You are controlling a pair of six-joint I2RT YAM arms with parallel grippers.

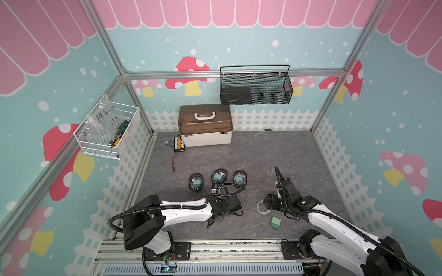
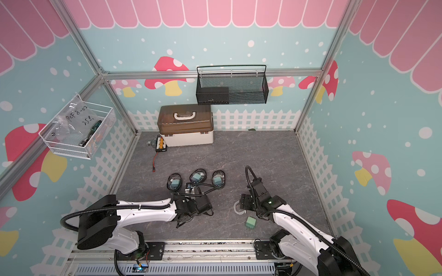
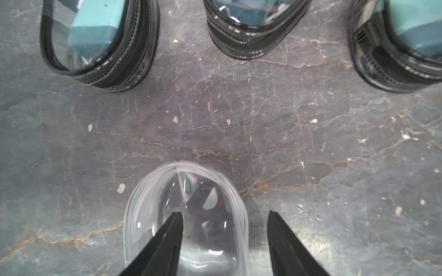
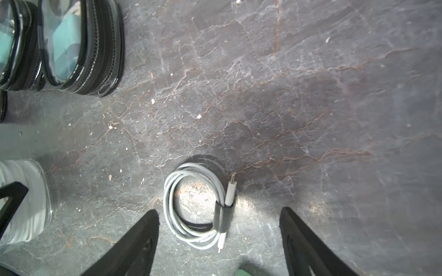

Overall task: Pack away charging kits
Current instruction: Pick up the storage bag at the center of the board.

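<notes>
Three black-rimmed pouches, each holding a teal adapter, lie in a row mid-floor. Just in front of them lies a clear white-rimmed pouch, empty. My left gripper is open astride its side wall, with one finger over the pouch's inside and the other outside it. To the right, a coiled white cable bound with a black strap lies on the floor between the open fingers of my right gripper. A loose teal adapter lies near the front, beside the right arm.
A white box with a brown lid stands at the back, with a black board with yellow connectors and a red wire at its left. A black mesh basket hangs on the back wall and a white wire basket on the left wall.
</notes>
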